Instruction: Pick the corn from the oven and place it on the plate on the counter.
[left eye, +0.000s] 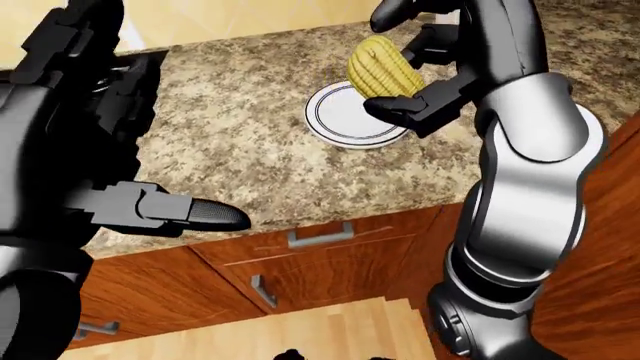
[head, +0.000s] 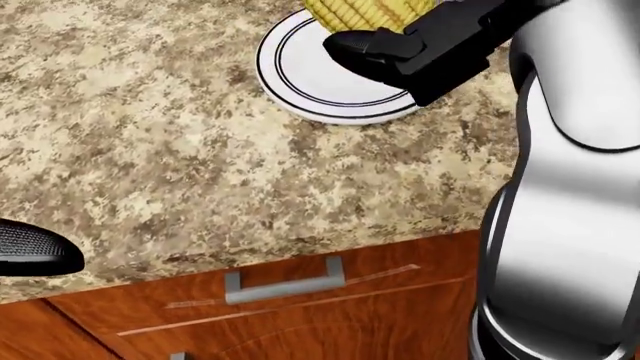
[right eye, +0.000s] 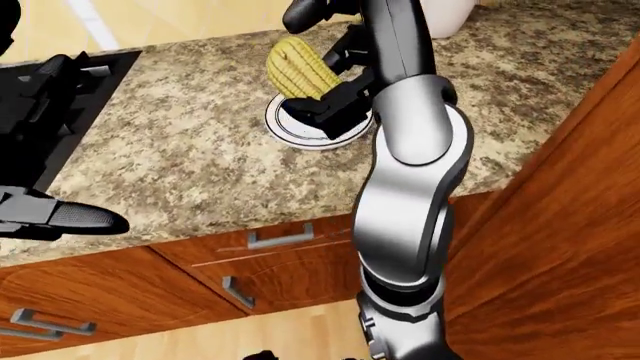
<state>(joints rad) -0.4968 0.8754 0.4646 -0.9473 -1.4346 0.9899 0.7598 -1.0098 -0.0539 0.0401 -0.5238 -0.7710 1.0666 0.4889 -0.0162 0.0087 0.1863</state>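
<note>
The corn (left eye: 383, 67) hangs in the air above the plate (left eye: 340, 120), gripped in the right hand (left eye: 415, 71), whose dark fingers close round its far end and underside while the yellow, kernelled body juts out toward the left of the left-eye view. It shows against the plate's far edge rather than its middle. The plate is white with thin dark rings and lies flat on the speckled stone counter (left eye: 240, 150), not far from the counter's near edge.

As a judgement: a cob is stiff and fairly light, but round and bumpy, so it could roll in the fingers or roll on a shallow plate once let go. The surest hold is across its thick middle, and it should come down lying on its side near the plate's centre.

The left hand (left eye: 160, 211) hovers low at the left, empty, its fingers stretched out flat and apart from anything.

Below the counter run wooden cupboards with a metal drawer handle (left eye: 320, 236).

In the head view the top of the corn is cut off by the frame and the hand covers part of the plate. The oven does not show clearly; a black surface at the left of the right-eye view may be a stove, and the left arm hides much of it.
</note>
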